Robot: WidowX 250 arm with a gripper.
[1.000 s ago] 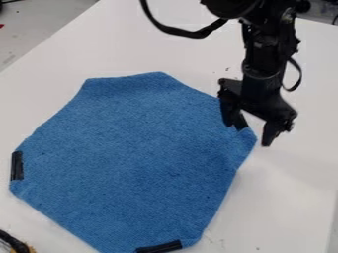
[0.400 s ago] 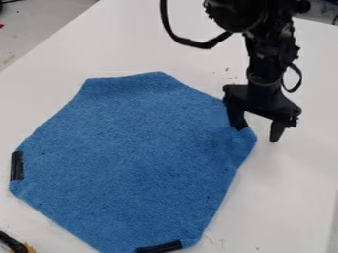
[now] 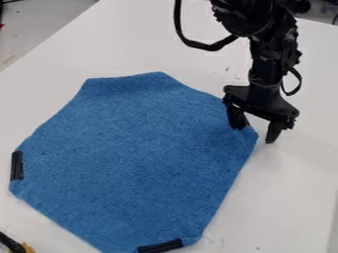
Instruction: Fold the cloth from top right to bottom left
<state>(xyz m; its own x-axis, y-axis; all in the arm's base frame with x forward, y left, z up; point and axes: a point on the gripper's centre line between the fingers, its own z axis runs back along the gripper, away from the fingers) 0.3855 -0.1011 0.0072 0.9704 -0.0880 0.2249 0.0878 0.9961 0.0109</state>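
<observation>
Blk strip [image 3: 17,165] on cloth's edge at 9 o'clock; blue cloth [image 3: 135,158] lies flat, mid-to-L on wht table [image 3: 290,197], w/ 2nd blk strip [image 3: 160,246] at approx 6. Blk gripper [image 3: 255,134] hangs at cloth's 2 o'clock corner, jaws apart, one finger over cloth, other just off its edge.

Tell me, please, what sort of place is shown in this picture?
Probably a robotics lab or test bench: a black robot arm hangs over a white table, its open claw at the edge of a blue cloth, which bears black strips, perhaps tape.
</observation>
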